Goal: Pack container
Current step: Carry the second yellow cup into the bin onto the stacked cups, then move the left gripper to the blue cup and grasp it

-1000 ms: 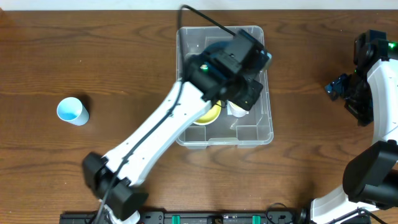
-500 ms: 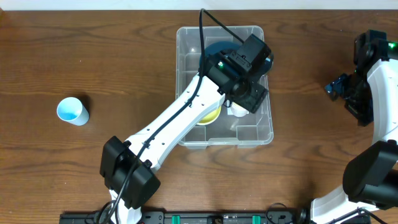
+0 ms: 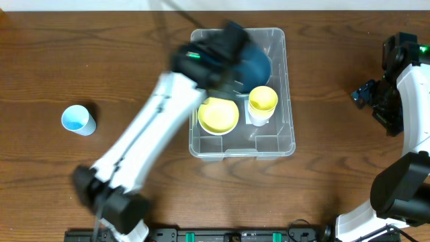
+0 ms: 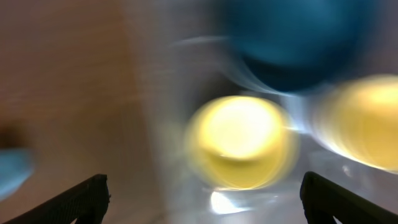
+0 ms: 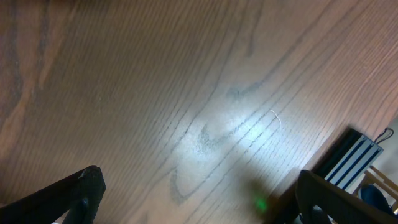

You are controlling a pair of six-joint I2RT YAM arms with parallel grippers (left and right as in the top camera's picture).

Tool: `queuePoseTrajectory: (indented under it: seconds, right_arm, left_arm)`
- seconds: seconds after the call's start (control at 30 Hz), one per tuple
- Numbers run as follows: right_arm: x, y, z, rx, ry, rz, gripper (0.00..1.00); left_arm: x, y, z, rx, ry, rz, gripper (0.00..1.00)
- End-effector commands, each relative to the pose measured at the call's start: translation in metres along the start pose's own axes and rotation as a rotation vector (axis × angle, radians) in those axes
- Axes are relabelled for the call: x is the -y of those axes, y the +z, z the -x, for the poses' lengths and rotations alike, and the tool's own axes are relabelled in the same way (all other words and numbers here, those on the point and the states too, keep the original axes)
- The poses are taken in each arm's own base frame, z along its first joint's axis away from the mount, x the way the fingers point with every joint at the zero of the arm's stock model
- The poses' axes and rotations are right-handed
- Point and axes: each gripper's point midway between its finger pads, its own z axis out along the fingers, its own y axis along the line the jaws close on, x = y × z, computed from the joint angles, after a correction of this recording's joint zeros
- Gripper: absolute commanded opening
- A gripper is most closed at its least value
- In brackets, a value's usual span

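Well, I see the container [image 3: 290, 87] at mid-worktop [image 3: 101, 54], holding a blue bowl [image 3: 259, 62], a yellow bowl [image 3: 218, 115] and a yellow cup [image 3: 263, 99]; my left end effector [image 4: 205, 190] hangs blurred over the container, spread wide, gripping nothing; my right end effector [image 5: 202, 190] is released too, well right of the container; a blue cup [image 3: 77, 119] stands well left of it.
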Motion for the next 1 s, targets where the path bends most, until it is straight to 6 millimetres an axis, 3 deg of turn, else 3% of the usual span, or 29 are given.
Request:
queuePoseTrajectory:
  seconds: [0.0, 0.1, 0.17, 0.33, 0.63, 0.97]
  right_arm:
    - [0.002, 0.002, 0.002, 0.004, 0.015, -0.011, 0.99]
    - [0.002, 0.002, 0.002, 0.004, 0.015, -0.011, 0.99]
    - [0.002, 0.002, 0.002, 0.004, 0.015, -0.011, 0.99]
    - [0.002, 0.002, 0.002, 0.004, 0.015, -0.011, 0.99]
    - [0.002, 0.002, 0.002, 0.004, 0.014, -0.011, 0.99]
    - [0.002, 0.002, 0.002, 0.004, 0.015, -0.012, 0.99]
  left_arm:
    - [-0.105, -0.037, 0.007, 0.096, -0.352, 0.191, 0.98]
    - [-0.175, -0.044, -0.012, 0.056, -0.612, 0.286, 0.98]
    - [-0.210, -0.044, -0.028, 0.009, -0.746, 0.336, 0.98]
    - [-0.265, -0.028, -0.063, -0.109, -0.952, 0.370, 0.98]
    - [-0.311, 0.007, -0.114, -0.224, -1.154, 0.396, 0.98]
    - [-0.329, 0.054, -0.150, -0.251, -1.279, 0.432, 0.98]
